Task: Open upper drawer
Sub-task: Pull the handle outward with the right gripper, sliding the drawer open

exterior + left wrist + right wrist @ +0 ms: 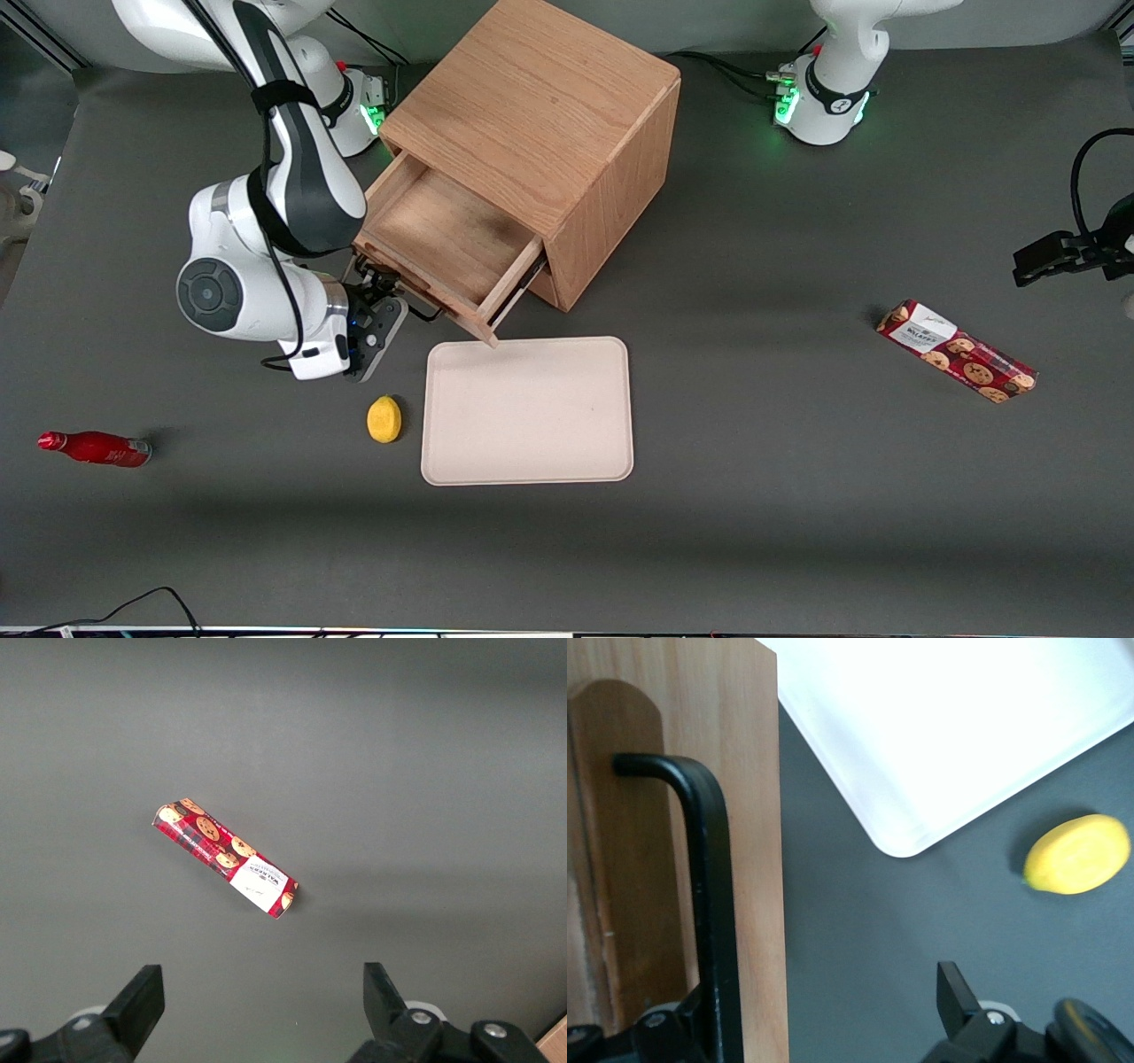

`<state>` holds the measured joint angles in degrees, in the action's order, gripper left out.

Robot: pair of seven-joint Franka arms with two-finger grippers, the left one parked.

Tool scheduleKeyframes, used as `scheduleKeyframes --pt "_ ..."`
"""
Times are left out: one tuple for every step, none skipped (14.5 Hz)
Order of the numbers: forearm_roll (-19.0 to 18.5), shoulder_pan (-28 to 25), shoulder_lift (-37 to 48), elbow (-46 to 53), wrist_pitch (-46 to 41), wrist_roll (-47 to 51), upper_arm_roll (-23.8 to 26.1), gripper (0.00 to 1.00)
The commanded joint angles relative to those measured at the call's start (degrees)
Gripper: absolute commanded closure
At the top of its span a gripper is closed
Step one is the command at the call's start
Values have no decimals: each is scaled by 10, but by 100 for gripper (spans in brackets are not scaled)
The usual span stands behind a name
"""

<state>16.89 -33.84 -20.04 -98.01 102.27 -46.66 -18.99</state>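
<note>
Upper drawer [447,244] stands pulled well out of the cabinet [540,133], its tray bare. Gripper [390,301] sits at the drawer front, fingers spread, one beside the black handle [709,904], not clamping it. Lemon [384,418] lies beside the tray [528,412].

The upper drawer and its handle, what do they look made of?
The upper drawer looks like light oak with a matte finish: wavy grain shows on its floor and front. Its handle looks like bent black metal rod, smooth with a slight sheen, though coated plastic is possible. The gripper sits at that handle.
</note>
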Motion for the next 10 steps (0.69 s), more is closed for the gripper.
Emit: scheduleKeyframes --pt "16 17 -31 44 -9 -37 -1 0" --pt "16 19 -33 48 -9 -40 -1 0" --pt "16 21 -39 56 -9 -47 -1 0" --pt "16 26 -45 62 -9 -54 -1 0" --pt "16 29 -48 67 -9 -63 -1 0" --pt "16 35 -54 75 -9 -69 -1 0" --pt "16 44 -58 82 -9 -75 -1 0" --pt "16 46 -64 88 -9 -79 -1 0" --pt "16 48 -66 94 -9 -88 -1 0" --pt "16 51 -70 99 -9 -91 -1 0"
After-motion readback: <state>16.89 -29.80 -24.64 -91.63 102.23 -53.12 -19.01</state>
